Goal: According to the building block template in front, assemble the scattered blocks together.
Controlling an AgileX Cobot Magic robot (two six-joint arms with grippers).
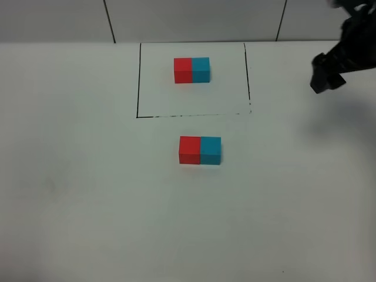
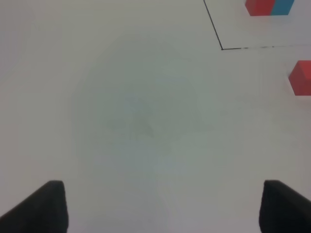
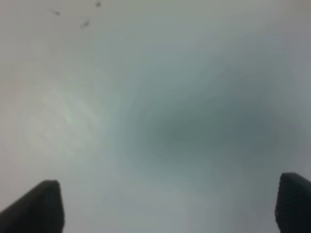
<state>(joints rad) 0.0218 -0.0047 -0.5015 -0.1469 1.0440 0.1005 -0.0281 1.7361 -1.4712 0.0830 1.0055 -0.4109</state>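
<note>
The template (image 1: 192,70) is a red and cyan-blue two-block bar inside a thin black drawn rectangle at the back of the table; it also shows in the left wrist view (image 2: 270,7). In front of the frame the loose red cube (image 1: 189,150) and the loose cyan-blue cube (image 1: 211,150) sit side by side, touching, red on the left. The red cube's edge shows in the left wrist view (image 2: 302,77). My right gripper (image 1: 326,75) hovers at the far right, open and empty (image 3: 165,204). My left gripper (image 2: 160,206) is open and empty, out of the high view.
The white table (image 1: 88,194) carries only the two block pairs. The black frame line (image 1: 138,82) is partly broken along its front edge. A tiled wall (image 1: 194,17) runs behind the table.
</note>
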